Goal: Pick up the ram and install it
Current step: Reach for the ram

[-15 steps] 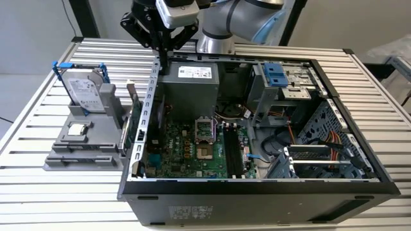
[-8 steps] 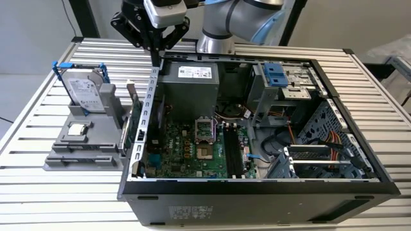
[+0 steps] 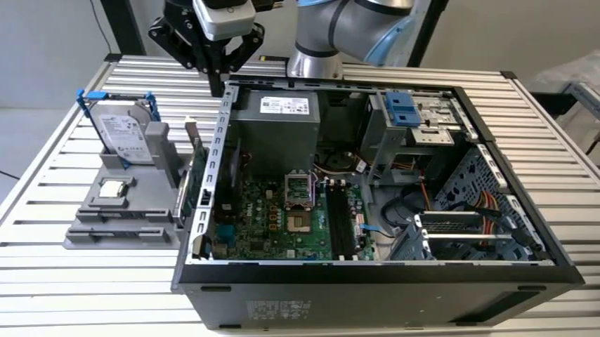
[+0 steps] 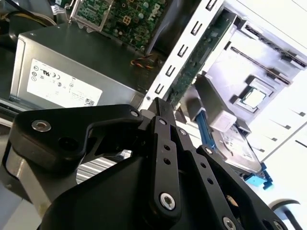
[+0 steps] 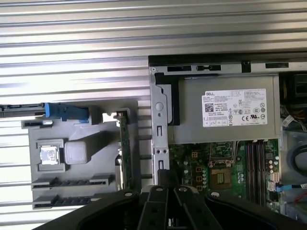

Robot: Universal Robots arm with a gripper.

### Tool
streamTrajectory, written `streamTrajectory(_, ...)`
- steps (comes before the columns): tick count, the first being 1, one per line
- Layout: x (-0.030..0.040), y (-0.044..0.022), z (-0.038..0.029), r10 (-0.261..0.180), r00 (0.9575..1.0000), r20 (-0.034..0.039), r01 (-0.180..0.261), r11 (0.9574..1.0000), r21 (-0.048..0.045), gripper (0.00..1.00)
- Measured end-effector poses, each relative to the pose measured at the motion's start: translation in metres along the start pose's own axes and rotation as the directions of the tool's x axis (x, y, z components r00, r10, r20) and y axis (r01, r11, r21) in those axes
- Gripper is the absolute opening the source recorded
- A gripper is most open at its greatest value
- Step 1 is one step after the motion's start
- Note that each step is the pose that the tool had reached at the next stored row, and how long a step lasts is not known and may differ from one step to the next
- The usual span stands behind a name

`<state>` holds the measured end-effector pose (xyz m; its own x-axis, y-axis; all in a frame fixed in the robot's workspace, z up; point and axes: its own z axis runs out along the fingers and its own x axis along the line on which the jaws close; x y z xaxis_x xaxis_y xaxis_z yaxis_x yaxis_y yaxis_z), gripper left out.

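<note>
Exterior view: pincer empty above the case corner

The black jointed pincer (image 3: 221,81) hangs with fingers together over the open metal case (image 3: 375,288). An expansion card, a thin green board, stands edgewise in a grey moulded holder (image 3: 122,228) just beside the case; its lower edge is hidden.

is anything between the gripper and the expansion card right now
nothing visible does: the gripper hangs over the case wall, and the expansion card stands on edge in the gray holder beside that wall, its top edge uncovered
</note>
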<state>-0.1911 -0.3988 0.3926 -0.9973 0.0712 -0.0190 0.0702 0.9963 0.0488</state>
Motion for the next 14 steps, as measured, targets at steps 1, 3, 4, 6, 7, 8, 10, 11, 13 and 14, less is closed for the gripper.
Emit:
streamTrajectory(1,0.0016,-0.0001,-0.0001,0.000,1.0000,0.0000,0.000,1.0000,0.0001,0.00)
streamTrajectory(3,0.0048,-0.0004,-0.0001,0.000,1.0000,0.0000,0.000,1.0000,0.0001,0.00)
streamTrajectory(4,0.0063,-0.0005,-0.0002,0.000,1.0000,-0.0001,0.000,1.0000,0.0001,0.00)
streamTrajectory(6,0.0091,-0.0006,-0.0002,0.000,1.0000,0.0000,0.000,1.0000,0.0000,0.00)
streamTrajectory(7,0.0103,-0.0007,-0.0002,0.000,1.0000,0.0000,0.000,1.0000,0.0000,0.00)
streamTrajectory(8,0.0115,-0.0008,-0.0002,0.000,1.0000,0.0000,0.000,1.0000,0.0000,0.00)
streamTrajectory(10,0.0138,-0.0010,-0.0003,0.000,1.0000,0.0000,0.000,1.0000,0.0000,0.00)
streamTrajectory(11,0.0150,-0.0011,-0.0003,0.000,1.0000,0.0001,0.000,1.0000,0.0000,0.00)
streamTrajectory(13,0.0174,-0.0012,-0.0004,0.000,1.0000,0.0000,0.000,1.0000,0.0001,0.00)
streamTrajectory(14,0.0186,-0.0013,-0.0004,0.000,1.0000,0.0000,0.000,1.0000,0.0001,0.00)
